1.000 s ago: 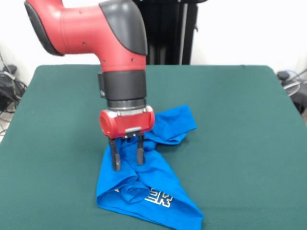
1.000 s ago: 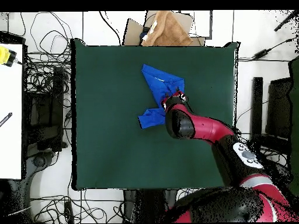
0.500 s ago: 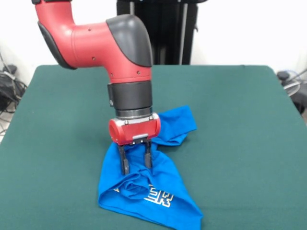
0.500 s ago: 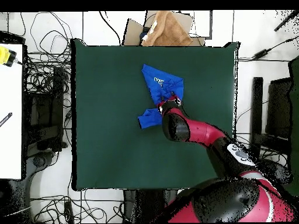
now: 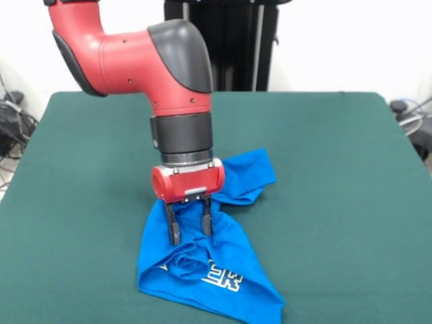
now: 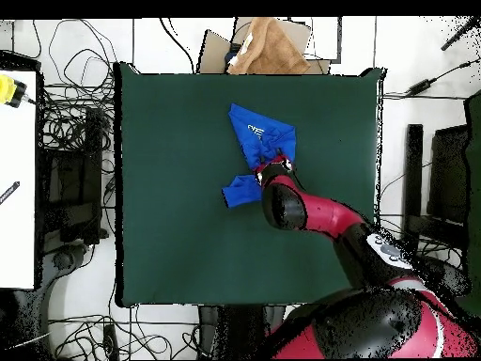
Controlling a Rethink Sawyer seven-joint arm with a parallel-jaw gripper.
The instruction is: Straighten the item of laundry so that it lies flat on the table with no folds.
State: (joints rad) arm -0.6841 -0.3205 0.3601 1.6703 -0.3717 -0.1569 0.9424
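Observation:
The item of laundry (image 5: 236, 237), a bright blue T-shirt, lies crumpled and folded on the green table (image 5: 337, 202), with white lettering (image 5: 223, 275) showing near its front corner. One part trails back toward the far right. My gripper (image 5: 190, 229) points down at a slant over the bunched middle of the shirt, open, with its two dark fingers (image 5: 174, 231) apart and their tips at the cloth. From overhead the shirt (image 6: 256, 133) lies in the table's (image 6: 169, 188) upper middle, and the gripper (image 6: 273, 168) sits between its two visible parts.
A black stand (image 5: 229, 40) rises behind the table. Overhead, a brown cloth on a cardboard box (image 6: 268, 47) sits just past the table's top edge. Cables lie on the floor around it, and a white bench (image 6: 17, 179) stands to the left.
Over the last second the arm shifted toward the picture's right and dropped lower onto the shirt's bunched middle. In the last half second it has barely moved. The fingers stay apart.

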